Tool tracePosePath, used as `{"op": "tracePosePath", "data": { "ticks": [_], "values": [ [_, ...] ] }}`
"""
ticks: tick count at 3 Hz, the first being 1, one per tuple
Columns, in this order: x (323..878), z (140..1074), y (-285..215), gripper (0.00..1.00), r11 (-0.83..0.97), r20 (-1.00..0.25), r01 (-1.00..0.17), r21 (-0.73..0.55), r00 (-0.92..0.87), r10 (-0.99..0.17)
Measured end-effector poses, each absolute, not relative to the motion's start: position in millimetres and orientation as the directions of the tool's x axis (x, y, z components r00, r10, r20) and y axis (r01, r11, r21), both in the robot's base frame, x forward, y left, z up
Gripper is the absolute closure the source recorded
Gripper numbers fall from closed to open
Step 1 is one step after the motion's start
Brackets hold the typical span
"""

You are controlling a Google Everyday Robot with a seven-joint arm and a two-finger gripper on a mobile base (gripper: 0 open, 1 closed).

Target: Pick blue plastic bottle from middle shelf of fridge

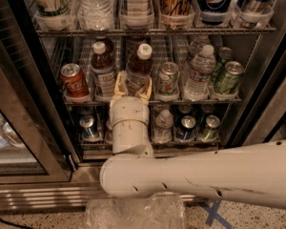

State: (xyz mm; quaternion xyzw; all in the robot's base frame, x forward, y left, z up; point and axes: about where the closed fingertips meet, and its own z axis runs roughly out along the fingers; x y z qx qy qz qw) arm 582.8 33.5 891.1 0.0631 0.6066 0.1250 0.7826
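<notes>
The blue plastic bottle (139, 67), brown drink with a white cap, stands in the middle shelf (178, 100) of the fridge (34, 92), tilted slightly with its cap to the right. My gripper (133, 83) reaches in from below, at the shelf's front edge. Its yellowish fingers (119, 84) are closed on the bottle's lower body, one on each side. My white arm (205, 175) crosses the lower part of the view and hides part of the bottom shelf.
A twin brown bottle (104, 69) and a red cola can (74, 82) stand left of the gripper. A green can (168, 78), a water bottle (200, 73) and more green cans (229, 78) stand to its right. The glass door (9, 142) hangs open at left.
</notes>
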Motion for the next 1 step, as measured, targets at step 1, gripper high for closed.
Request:
{"op": "tracePosePath", "data": {
  "ticks": [1],
  "values": [
    [582.8,891.1,33.5,1.0,0.961,-0.934,-0.119,0.25,0.233,0.272]
  ]
}}
